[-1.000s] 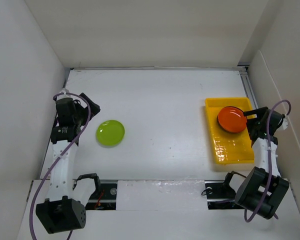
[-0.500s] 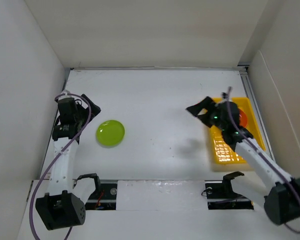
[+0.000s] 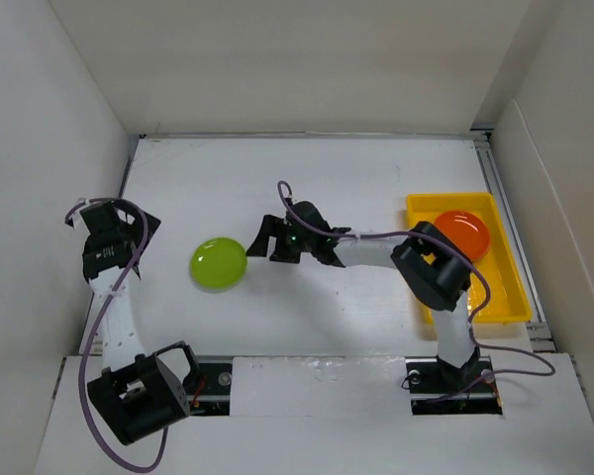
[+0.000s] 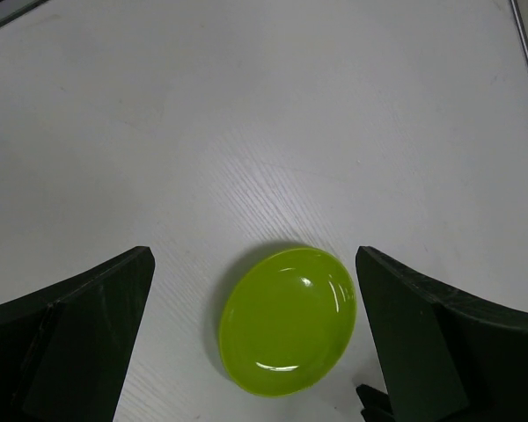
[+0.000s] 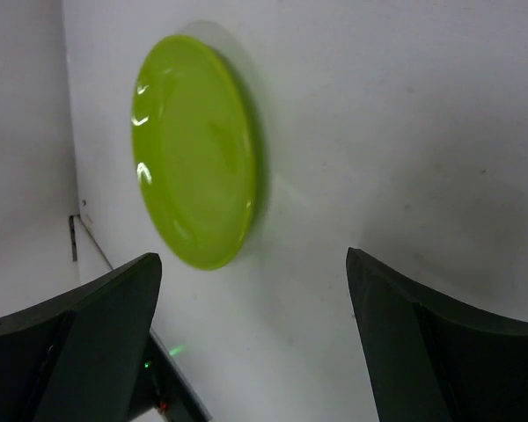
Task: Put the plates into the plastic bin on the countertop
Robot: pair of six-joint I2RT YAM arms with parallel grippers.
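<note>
White matte table (image 3: 307,188), enclosed by white walls. Lime green plate (image 3: 218,264) flat on it, left of centre, well apart from the yellow plastic bin (image 3: 495,292) at the right side (one orange plate (image 3: 462,236) already inside). Right gripper (image 3: 260,238) reaching across the table, fingers spread wide and empty, tips just beside the plate's right rim; contact not discernible. Left gripper (image 4: 253,257) near the left wall, fingers likewise wide apart and empty, plate ahead and roughly centred between them. Round plate, hence no preferred grasp axis. Nearer arm: right. Probable next move: advance leftward, straddle the rim, close.
</note>
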